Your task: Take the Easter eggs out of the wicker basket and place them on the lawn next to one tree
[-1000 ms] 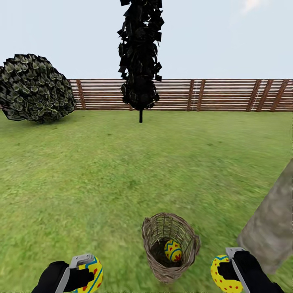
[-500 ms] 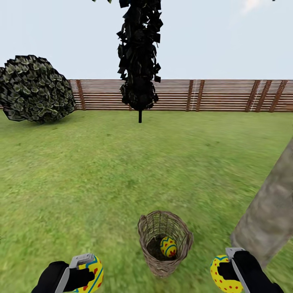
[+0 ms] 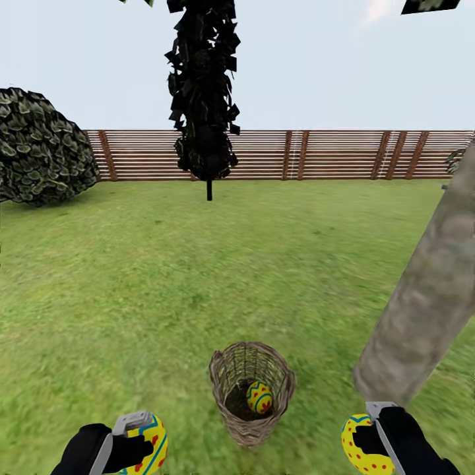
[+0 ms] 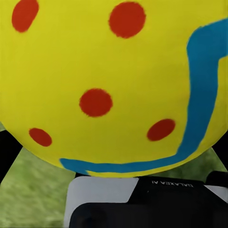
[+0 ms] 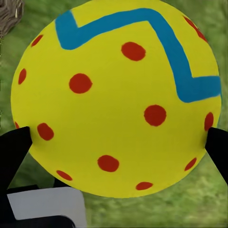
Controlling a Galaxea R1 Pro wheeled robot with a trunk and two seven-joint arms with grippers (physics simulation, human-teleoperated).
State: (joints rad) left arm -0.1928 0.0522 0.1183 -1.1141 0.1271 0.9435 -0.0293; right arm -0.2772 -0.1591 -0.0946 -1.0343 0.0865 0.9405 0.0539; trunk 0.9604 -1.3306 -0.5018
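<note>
The brown wicker basket (image 3: 251, 393) stands on the lawn (image 3: 198, 277) low in the head view, with one yellow Easter egg (image 3: 260, 398) inside it. My left gripper (image 3: 140, 443) is shut on a second yellow egg (image 3: 150, 446) at the bottom left; that egg (image 4: 114, 80) is close up in the left wrist view. My right gripper (image 3: 367, 443) is shut on the third egg (image 3: 359, 446) at the bottom right, the same egg (image 5: 116, 99) with red dots and a blue zigzag. A mottled grey-brown tree trunk (image 3: 429, 290) leans up just right of the basket.
A narrow dark cypress (image 3: 204, 92) stands far ahead, with a round bush (image 3: 39, 155) at the far left. A brown slatted fence (image 3: 297, 155) closes the back of the garden. Open grass lies between basket and fence.
The head view has shifted: basket, cypress and bush slid left in the picture, and the tree trunk takes up more of the right side. Both grippers still hold their eggs.
</note>
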